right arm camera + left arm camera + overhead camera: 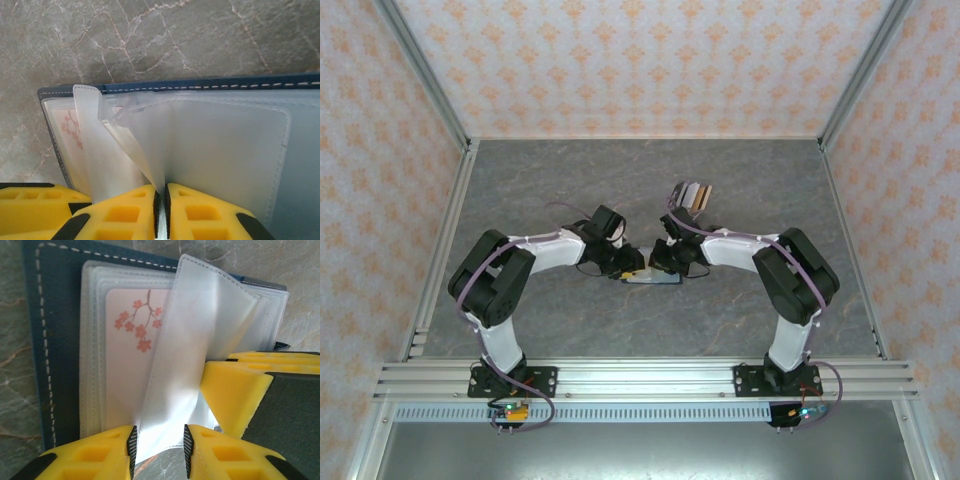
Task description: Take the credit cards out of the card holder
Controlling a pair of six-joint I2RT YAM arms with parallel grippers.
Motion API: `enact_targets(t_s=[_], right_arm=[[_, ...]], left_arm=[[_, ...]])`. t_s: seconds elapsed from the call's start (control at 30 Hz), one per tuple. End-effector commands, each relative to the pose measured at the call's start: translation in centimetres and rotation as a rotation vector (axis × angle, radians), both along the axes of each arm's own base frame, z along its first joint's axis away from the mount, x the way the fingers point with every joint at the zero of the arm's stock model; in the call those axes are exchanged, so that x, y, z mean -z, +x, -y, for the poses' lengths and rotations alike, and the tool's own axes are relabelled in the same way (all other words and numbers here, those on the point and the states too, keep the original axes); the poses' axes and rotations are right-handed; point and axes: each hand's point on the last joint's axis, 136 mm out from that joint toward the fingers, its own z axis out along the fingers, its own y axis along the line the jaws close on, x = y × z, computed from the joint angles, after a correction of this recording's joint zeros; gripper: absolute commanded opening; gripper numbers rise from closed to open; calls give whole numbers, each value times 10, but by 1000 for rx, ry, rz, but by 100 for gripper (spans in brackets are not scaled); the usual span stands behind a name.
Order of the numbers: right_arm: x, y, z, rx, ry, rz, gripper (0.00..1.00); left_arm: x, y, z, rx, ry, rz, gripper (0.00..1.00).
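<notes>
Left claw (159, 440): you have the jaws partly open, with a narrow gap. A clear sleeve (200, 330) stands up from the holder (35, 340) and runs down between the pads. You cannot tell whether either pad touches it.

Right claw (161, 197): jaws almost closed, with the free edge of a second sleeve (135, 150) between the pads, not pinched. That sleeve is lifted clear of the page below it. In your left wrist view, one yellow finger of this claw sits just to the right of the first sleeve.

Holder: lies open and flat on the table (570, 180), mid-width and toward the near side. Both claws meet over it, left from the left, right from the right. The navy cover with pale stitching faces down and the clear pockets face up.

Card (130, 365): white with a pink blossom print, inside a pocket, partly under the first sleeve.

Striped stack (692, 195): on the table beyond the right claw, apart from the holder.
</notes>
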Motion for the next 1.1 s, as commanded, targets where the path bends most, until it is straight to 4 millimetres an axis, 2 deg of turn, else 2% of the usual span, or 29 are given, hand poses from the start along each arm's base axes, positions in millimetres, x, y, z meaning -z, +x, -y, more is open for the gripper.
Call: enact_targets(t_s=[0.0, 0.2, 0.37, 0.6, 0.77, 0.9, 1.07], right_arm=[[3, -7, -3, 3, 34, -26, 18], [-12, -4, -2, 13, 68, 3, 26], [-34, -2, 10, 44, 66, 62, 33], [-57, 1, 49, 129, -66, 178, 41], [-77, 2, 78, 225, -139, 267, 42], [-94, 1, 100, 293, -187, 328, 43], [-103, -3, 112, 322, -209, 357, 44]], left_arm=[[-4, 0, 14, 50, -53, 7, 33], [-12, 5, 22, 53, -103, 21, 33], [-28, 11, 32, 50, -173, 56, 32], [-48, 22, 51, 37, -271, 88, 34], [-54, 22, 74, 74, -285, 99, 37], [-49, 20, 91, 101, -257, 90, 39], [-15, 21, 90, 90, -152, 40, 41]])
